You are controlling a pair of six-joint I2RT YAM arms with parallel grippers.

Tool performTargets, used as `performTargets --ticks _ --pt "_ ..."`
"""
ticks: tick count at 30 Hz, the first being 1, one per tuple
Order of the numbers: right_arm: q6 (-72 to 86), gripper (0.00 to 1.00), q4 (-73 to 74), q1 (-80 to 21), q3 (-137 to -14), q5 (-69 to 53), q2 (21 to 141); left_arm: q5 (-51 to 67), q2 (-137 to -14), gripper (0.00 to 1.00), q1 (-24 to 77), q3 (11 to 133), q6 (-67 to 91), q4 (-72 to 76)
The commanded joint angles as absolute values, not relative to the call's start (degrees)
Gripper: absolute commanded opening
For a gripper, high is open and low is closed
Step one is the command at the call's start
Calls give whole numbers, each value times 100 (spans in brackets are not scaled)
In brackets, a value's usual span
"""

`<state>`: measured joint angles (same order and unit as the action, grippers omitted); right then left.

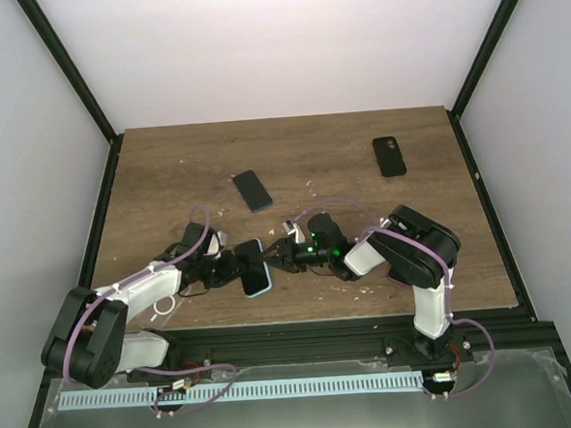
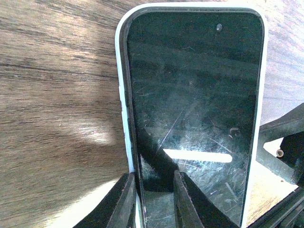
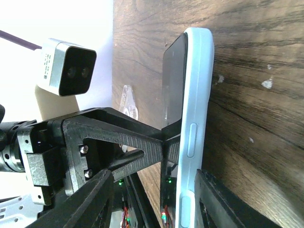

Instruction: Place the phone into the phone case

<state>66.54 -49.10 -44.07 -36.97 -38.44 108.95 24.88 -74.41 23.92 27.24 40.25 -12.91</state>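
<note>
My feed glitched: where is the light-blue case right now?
Top view: the light-blue case is near the table's front edge, left of centre, pinched by the left claw, with the right claw just to its right.

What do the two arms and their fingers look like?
Both arms have black joints and white links: left arm, right arm. A purple cable runs along each. The fingers are black plastic; green lights glow at the right wrist.
</note>
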Motion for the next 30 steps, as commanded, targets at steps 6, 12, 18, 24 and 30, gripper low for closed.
performTargets --ticks 6,12,18,24,30 --pt "6723 48 -5318 -4491 -3893 -4410 11112 2856 -7335 25 2437 2625 4015 -1053" --pt "6711 48 -5270 -4500 -3961 -4544 11167 2895 -7288 25 2435 2569 4049 -987" --pt "6645 46 -4964 -4500 -4089 -4552 11153 2819 -7255 25 2435 2538 4028 -1000" --pt "7097 46 -5443 -4504 -4048 -4806 11318 2789 -7277 24 2437 2492 4055 -940" --pt "7716 46 -6206 -4508 -4068 -5145 11593 2730 -7295 24 2432 2493 4050 -961"
